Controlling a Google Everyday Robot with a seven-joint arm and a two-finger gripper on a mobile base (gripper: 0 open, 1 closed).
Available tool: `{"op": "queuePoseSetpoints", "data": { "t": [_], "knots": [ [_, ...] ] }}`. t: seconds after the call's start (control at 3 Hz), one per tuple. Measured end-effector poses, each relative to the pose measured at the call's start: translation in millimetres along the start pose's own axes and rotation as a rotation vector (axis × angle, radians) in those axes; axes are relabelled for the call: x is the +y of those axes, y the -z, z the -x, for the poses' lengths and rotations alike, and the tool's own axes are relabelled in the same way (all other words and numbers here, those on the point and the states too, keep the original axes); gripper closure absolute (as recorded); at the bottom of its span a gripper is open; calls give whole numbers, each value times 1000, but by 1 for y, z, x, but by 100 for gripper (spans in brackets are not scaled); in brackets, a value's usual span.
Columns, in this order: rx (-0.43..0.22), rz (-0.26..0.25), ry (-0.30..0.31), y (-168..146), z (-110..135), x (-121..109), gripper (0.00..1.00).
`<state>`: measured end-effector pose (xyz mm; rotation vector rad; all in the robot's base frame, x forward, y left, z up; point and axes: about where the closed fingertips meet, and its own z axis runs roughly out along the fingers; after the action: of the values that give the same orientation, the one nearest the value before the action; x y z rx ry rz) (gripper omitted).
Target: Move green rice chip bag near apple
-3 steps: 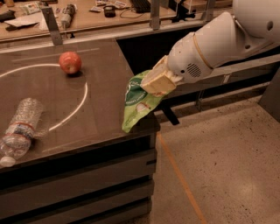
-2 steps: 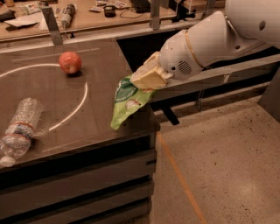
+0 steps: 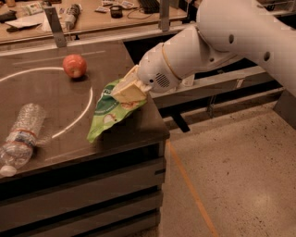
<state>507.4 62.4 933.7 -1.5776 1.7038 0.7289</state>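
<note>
Cream-coloured two-finger gripper (image 3: pixel 130 90) on the white arm (image 3: pixel 217 41) pinches tight the top edge of the flat bright-green foil chip bag (image 3: pixel 107 115), which slants down over the dark table (image 3: pixel 55 99) near its right front corner, well apart from the small round red-orange apple (image 3: pixel 74 65) and the clear plastic water bottle (image 3: pixel 21 136).

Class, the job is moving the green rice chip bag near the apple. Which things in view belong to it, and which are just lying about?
Job: green rice chip bag, held by the gripper near the table's edge; apple, farther back.
Lying about: water bottle on its side; clutter on the far bench.
</note>
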Motion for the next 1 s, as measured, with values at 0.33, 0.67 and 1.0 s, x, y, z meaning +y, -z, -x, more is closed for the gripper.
{"op": "queuePoseSetpoints", "data": {
  "t": [0.33, 0.67, 1.0],
  "knots": [
    [51, -21, -18, -11, -4, -4, 100],
    [97, -57, -38, -13, -11, -15, 100],
    [119, -94, -47, -11, -17, -34, 100]
  ]
}}
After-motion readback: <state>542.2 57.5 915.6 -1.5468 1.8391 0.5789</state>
